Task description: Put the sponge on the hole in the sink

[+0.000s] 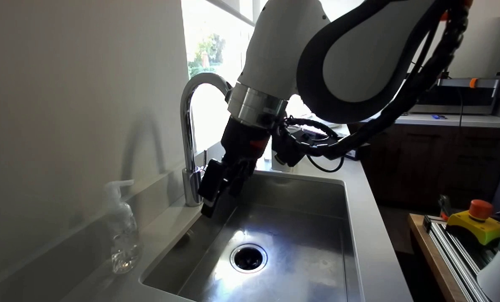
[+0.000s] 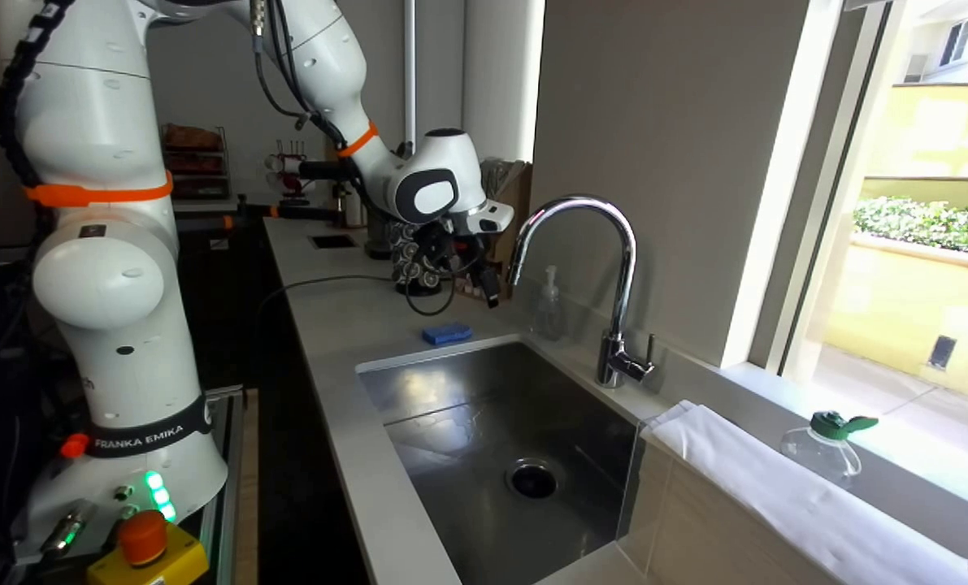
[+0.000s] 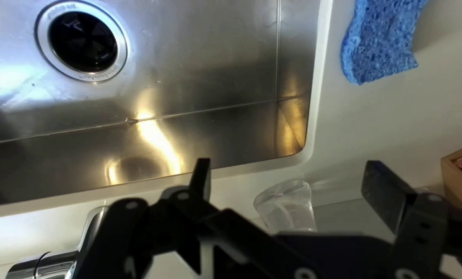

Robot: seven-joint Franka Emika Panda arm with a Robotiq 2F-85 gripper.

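Arm bent, claw tilted downward, fingers wide apart.

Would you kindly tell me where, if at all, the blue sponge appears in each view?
In an exterior view: the blue sponge is just left of centre, on the counter beyond the sink.
Wrist view: the blue sponge is at top right, cut off by the picture's top edge.
In an exterior view with the soap dispenser at lower left: not visible.
Shared landmark: the drain hole, in every view.
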